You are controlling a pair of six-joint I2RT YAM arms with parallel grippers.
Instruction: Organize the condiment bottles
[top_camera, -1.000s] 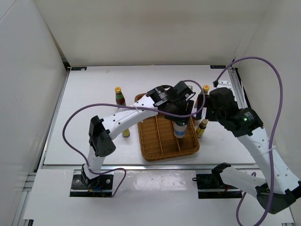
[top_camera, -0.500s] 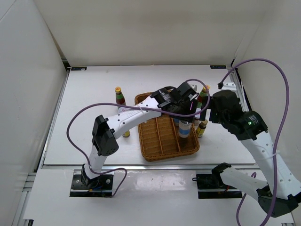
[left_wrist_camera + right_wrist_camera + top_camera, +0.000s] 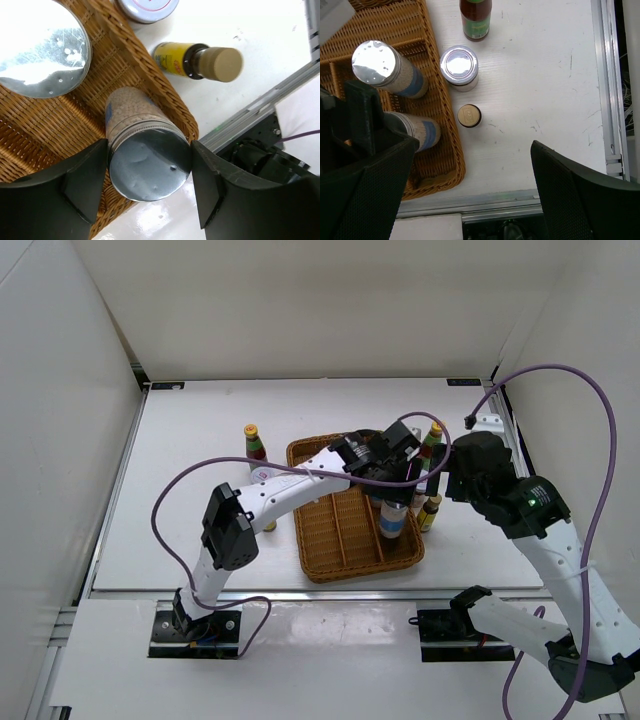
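your left gripper [image 3: 149, 172] is clamped on a silver-topped shaker [image 3: 132, 112] over the wicker tray [image 3: 167, 107], near its rim. set it down upright on the weave before letting go. just beyond the fingers stands the other shaker [image 3: 40, 47]. outside the rim are a small brown bottle [image 3: 197, 61] and a jar [image 3: 147, 6]. the right gripper [image 3: 472, 195] hangs spread and empty.

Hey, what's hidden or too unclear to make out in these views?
Top view: the small bottle left of the wicker tray is mostly behind the left arm.
Left wrist: the held shaker hides its own base, so contact with the tray is unclear.
Right wrist: the tall bottle has its cap cut by the top edge.
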